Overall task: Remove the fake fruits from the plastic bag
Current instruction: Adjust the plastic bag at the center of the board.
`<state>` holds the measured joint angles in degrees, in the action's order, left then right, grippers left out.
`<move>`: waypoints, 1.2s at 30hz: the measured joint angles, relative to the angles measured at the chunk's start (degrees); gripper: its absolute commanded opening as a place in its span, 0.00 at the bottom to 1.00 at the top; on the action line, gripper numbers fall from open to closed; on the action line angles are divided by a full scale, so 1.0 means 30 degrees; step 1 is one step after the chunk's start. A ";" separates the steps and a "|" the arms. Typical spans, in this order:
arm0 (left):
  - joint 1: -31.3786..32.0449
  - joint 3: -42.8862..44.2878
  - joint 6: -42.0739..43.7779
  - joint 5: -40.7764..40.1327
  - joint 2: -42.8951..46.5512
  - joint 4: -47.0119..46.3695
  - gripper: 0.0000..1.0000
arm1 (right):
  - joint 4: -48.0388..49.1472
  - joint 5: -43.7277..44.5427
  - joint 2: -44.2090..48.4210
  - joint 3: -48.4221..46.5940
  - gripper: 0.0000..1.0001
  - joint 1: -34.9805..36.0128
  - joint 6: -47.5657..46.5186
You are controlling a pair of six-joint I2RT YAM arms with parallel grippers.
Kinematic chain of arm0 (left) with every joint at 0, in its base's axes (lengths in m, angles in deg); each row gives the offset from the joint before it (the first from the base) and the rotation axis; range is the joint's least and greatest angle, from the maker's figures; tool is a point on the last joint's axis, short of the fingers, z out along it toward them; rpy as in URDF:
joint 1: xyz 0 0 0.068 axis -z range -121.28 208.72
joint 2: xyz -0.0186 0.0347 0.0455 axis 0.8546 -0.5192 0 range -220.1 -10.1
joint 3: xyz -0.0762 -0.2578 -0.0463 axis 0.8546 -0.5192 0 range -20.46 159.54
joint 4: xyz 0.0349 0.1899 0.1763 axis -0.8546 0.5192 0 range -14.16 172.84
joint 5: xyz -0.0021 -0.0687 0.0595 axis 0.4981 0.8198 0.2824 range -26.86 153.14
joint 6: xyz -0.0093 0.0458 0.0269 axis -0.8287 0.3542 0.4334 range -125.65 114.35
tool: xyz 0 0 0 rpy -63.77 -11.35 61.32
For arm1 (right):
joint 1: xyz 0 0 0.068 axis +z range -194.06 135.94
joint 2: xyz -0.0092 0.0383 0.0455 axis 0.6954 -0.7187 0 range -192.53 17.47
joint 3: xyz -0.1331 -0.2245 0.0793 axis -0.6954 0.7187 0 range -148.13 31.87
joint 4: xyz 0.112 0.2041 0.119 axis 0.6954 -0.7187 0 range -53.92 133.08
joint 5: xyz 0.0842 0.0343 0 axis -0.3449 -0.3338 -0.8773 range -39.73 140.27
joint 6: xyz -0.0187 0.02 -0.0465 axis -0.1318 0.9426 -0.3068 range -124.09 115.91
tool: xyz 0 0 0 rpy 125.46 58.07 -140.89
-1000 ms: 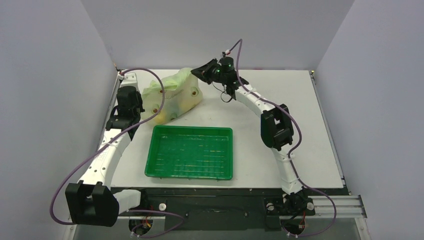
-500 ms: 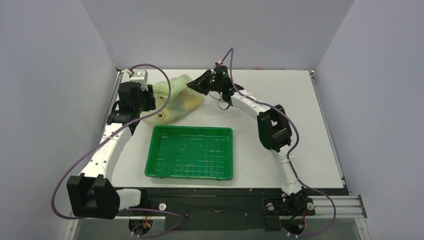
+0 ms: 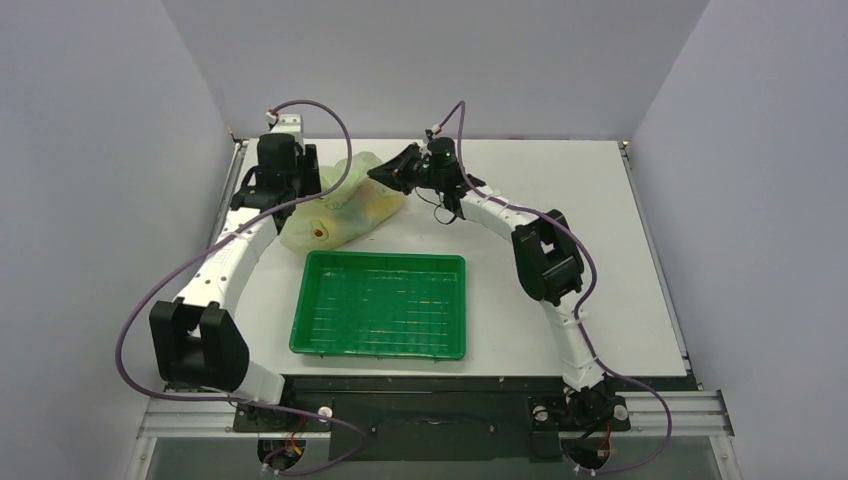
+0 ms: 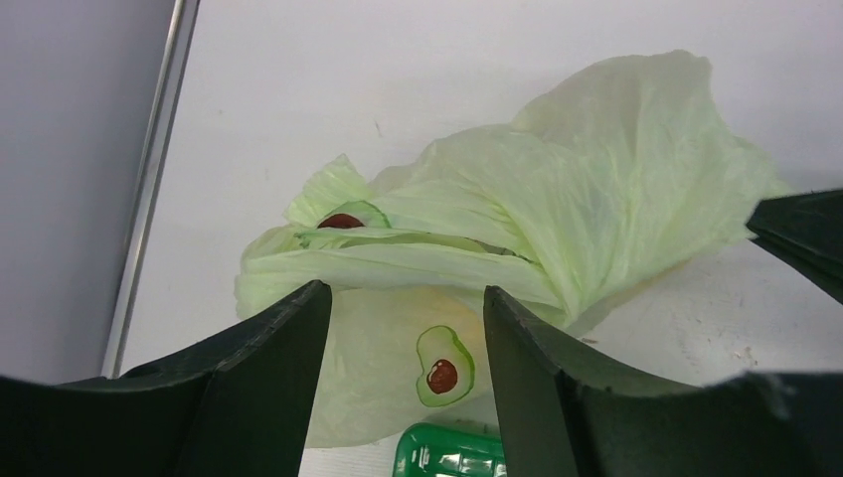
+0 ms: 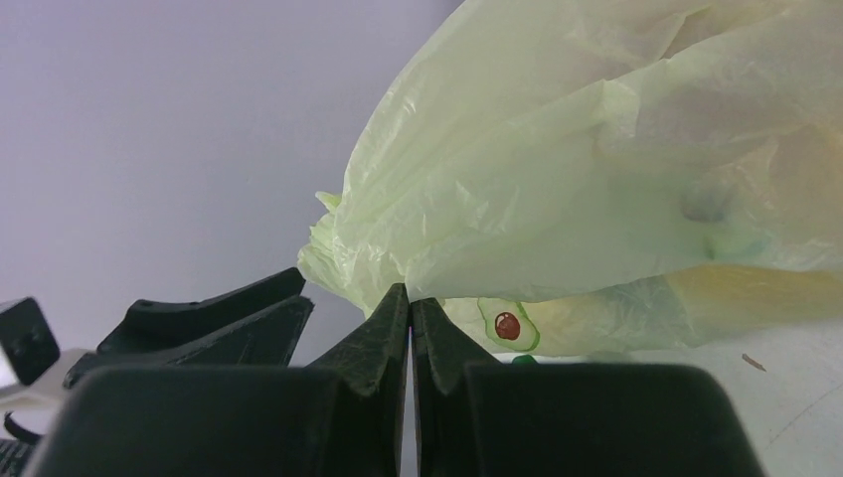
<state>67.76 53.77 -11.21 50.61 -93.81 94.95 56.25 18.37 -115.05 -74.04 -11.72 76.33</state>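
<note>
The plastic bag [image 3: 340, 208], pale yellowish-green with avocado prints, lies slumped at the back left of the table. The fake fruits are inside it. Yellowish, greenish and dark shapes [image 5: 756, 288] show through the film. My right gripper [image 5: 410, 295] is shut, pinching a fold of the bag's upper edge, and shows at the bag's right end [image 3: 378, 172] in the top view. My left gripper [image 4: 406, 291] hovers open over the bag's left end with nothing between its fingers [image 4: 268, 368]. The bag [image 4: 557, 199] spreads out below and beyond them.
A rigid green tray [image 3: 312, 340] stands in front of the bag at the table's middle; its corner [image 4: 447, 452] shows under my left gripper. The left wall and the table's metal edge [image 4: 149, 199] run close to the bag.
My left gripper has opened and swung back over the bag's left end. The bag has sunk lower and flatter. My right gripper has shifted slightly toward the front and down, staying shut.
</note>
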 measured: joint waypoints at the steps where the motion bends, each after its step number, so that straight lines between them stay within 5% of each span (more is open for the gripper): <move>1: 0.0000 0.0197 -0.0204 -0.0510 -0.0313 0.0262 0.58 | 0.0058 -0.0058 0.0000 0.0029 0.00 -0.0007 0.0036; 8: -0.0051 0.2098 -0.5537 -0.3228 -0.1843 0.2368 0.58 | 0.0692 -0.0364 0.0007 0.0080 0.00 -0.0153 0.0430; 18: -0.0335 0.2521 -1.1876 -0.2266 -0.2820 0.2696 0.49 | 0.1180 -0.0525 0.0430 0.0313 0.00 -0.0160 0.0466; 27: -0.1836 0.1151 -1.2007 0.0036 -0.2812 0.1399 0.01 | 0.1311 -0.0525 0.0437 0.0313 0.00 -0.0153 0.0663; 36: -0.3723 -0.1647 -0.8910 0.3118 -0.0612 -0.0197 0.00 | 0.1304 -0.0525 0.0437 0.0313 0.00 -0.0415 0.0714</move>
<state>56.59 48.83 -37.94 59.96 -95.64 94.36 60.16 16.80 -113.74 -73.10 -12.97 78.48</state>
